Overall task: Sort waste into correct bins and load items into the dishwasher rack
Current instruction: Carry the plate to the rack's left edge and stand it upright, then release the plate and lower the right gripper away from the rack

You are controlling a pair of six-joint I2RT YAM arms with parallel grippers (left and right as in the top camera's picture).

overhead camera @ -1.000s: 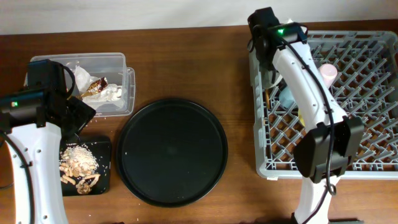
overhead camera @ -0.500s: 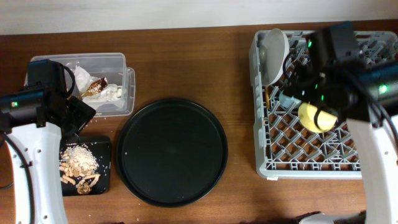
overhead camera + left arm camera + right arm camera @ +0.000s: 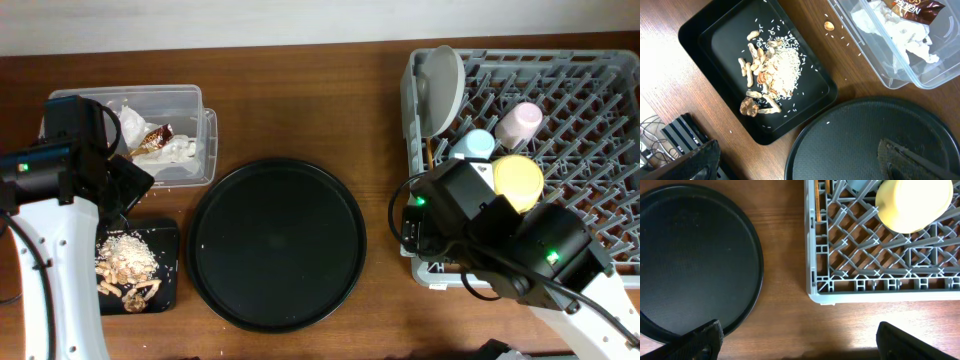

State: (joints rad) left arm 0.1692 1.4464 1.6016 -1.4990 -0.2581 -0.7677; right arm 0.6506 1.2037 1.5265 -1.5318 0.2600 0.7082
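The grey dishwasher rack [image 3: 560, 120] holds the upright pale plate [image 3: 441, 85], pink cup [image 3: 520, 122], blue cup [image 3: 474, 145], yellow bowl [image 3: 519, 181] and chopsticks [image 3: 817, 202]. My right gripper [image 3: 412, 222] hangs open and holds nothing at the rack's front-left corner [image 3: 815, 292]; in the wrist view its gripper [image 3: 805, 342] is over bare wood. The clear tub [image 3: 192, 100] holds white paper [image 3: 905, 35] and a brown wrapper [image 3: 910, 7]. Food scraps [image 3: 772, 75] lie in the shallow black tray [image 3: 170, 275]. My left gripper [image 3: 125, 188] is open between tub and tray, with nothing between its fingers.
A large round black tray [image 3: 277, 243] lies mid-table between the bins and the rack. One stray scrap [image 3: 828, 26] and a few rice grains lie on the wood beside the tub. The right arm's body covers the rack's front edge.
The right arm has pulled back from the rack's far side to its front-left corner, uncovering the plate, cups and bowl. The left arm has not moved.
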